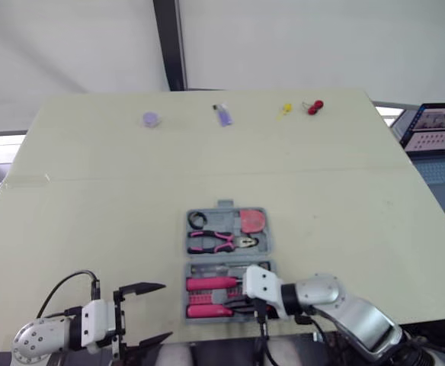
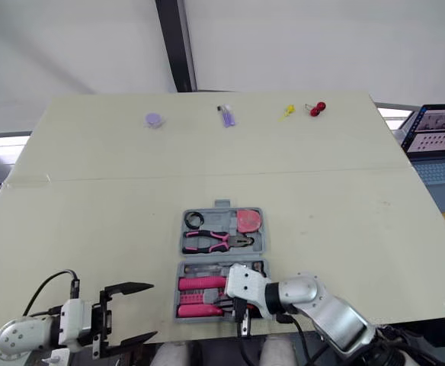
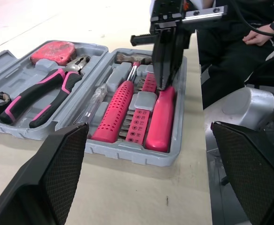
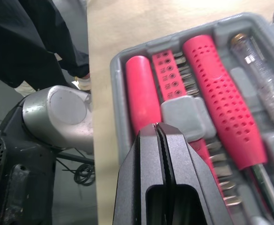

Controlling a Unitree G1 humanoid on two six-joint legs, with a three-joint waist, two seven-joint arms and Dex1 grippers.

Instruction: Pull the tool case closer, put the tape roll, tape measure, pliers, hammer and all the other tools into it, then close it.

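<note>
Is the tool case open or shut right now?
Open. The tool case lies spread flat, both halves facing up, with the pliers and pink-handled tools visible inside.

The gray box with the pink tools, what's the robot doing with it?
The robot is packing a tool case. It lies open at the table's near edge with the pliers, tape measure, tape roll and hammer in their slots. The right gripper, shut, points down at the pink handles in the near half. The left gripper hangs open beside the case, holding nothing.
</note>
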